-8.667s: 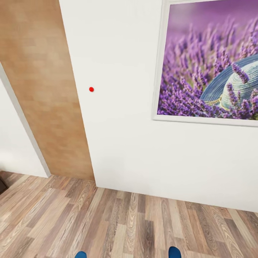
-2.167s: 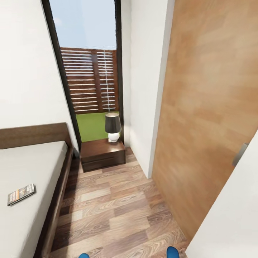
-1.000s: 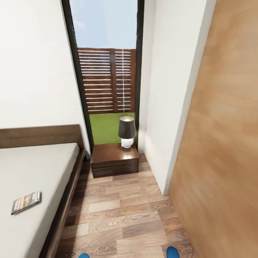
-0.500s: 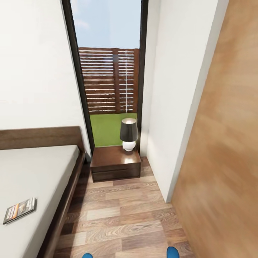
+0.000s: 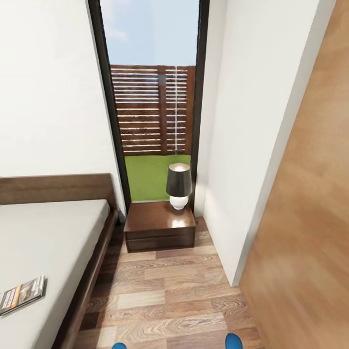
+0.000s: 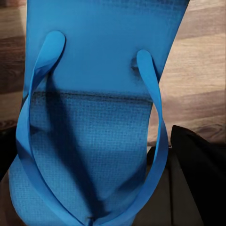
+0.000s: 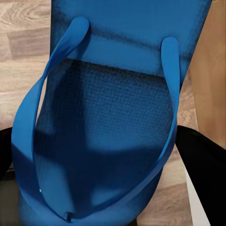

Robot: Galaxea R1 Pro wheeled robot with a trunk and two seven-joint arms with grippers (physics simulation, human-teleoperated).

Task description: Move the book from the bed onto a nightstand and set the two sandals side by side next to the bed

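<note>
Left gripper (image 6: 94, 207): closed on one blue sandal (image 6: 94, 117), dark finger (image 6: 197, 174) beside the sole, wood floor (image 6: 202, 70) behind. Right gripper (image 7: 94, 207): likewise clamped on the other sandal (image 7: 113, 122). Landmark: bed (image 5: 48, 232). The book (image 5: 22, 294) lay on the bed's mattress near its near edge. The nightstand (image 5: 160, 227) stood just beside the bed's headboard end, a lamp (image 5: 179, 185) on its top, under the window (image 5: 152, 111).

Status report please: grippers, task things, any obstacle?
Each gripper carries one blue sandal. Book on bed. Nightstand ahead, lamp on it.
</note>
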